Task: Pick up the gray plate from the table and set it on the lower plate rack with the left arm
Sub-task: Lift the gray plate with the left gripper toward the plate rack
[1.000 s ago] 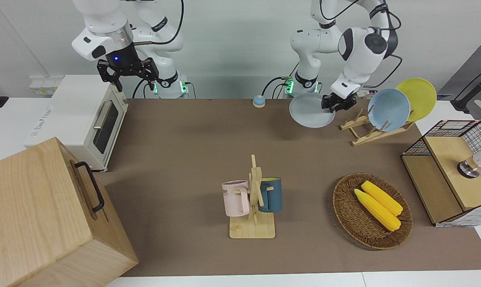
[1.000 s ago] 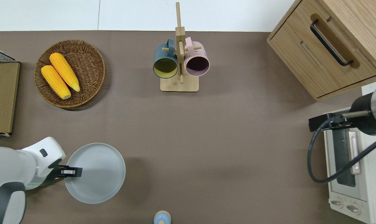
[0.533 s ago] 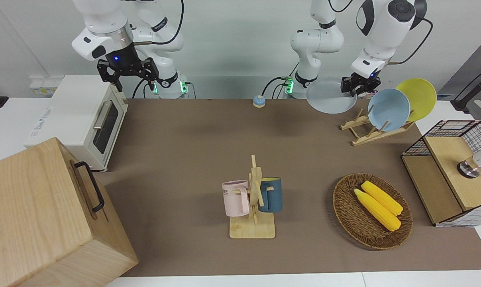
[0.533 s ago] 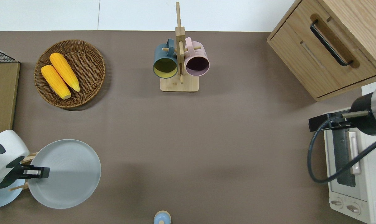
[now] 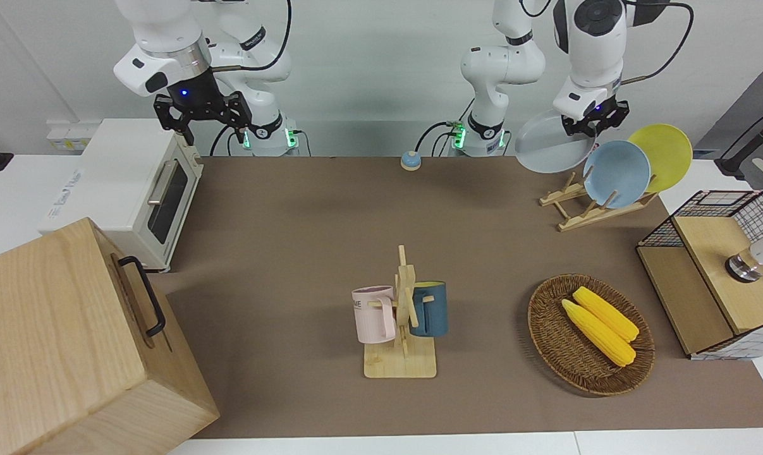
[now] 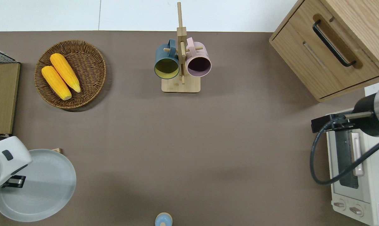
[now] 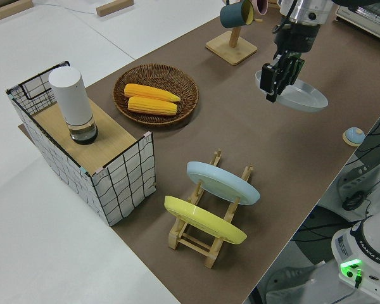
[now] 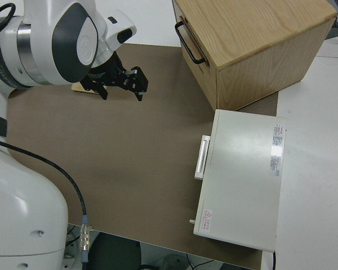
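My left gripper (image 5: 585,121) is shut on the rim of the gray plate (image 5: 549,144) and holds it in the air, slightly tilted. In the overhead view the plate (image 6: 38,185) and the gripper (image 6: 15,181) are over the lower plate rack, of which only a wooden corner (image 6: 56,150) shows. The rack (image 5: 580,208) stands on the table (image 5: 324,240) and holds a sky-blue plate (image 5: 616,174) and a yellow plate (image 5: 662,155). In the left side view the plate (image 7: 299,96) hangs well above the rack (image 7: 209,235). The right arm is parked, its gripper (image 8: 121,81) open.
A mug tree (image 5: 403,316) with two mugs stands mid-table. A wicker basket (image 5: 549,341) with two corn cobs and a wire crate (image 5: 716,272) are at the left arm's end. A toaster oven (image 5: 128,183) and a wooden cabinet (image 5: 71,341) are at the right arm's end. A small blue bell (image 5: 410,160) sits near the robots.
My left gripper has lifted the gray plate higher and carried it toward the left arm's end of the table, over the rack. The right arm has not moved.
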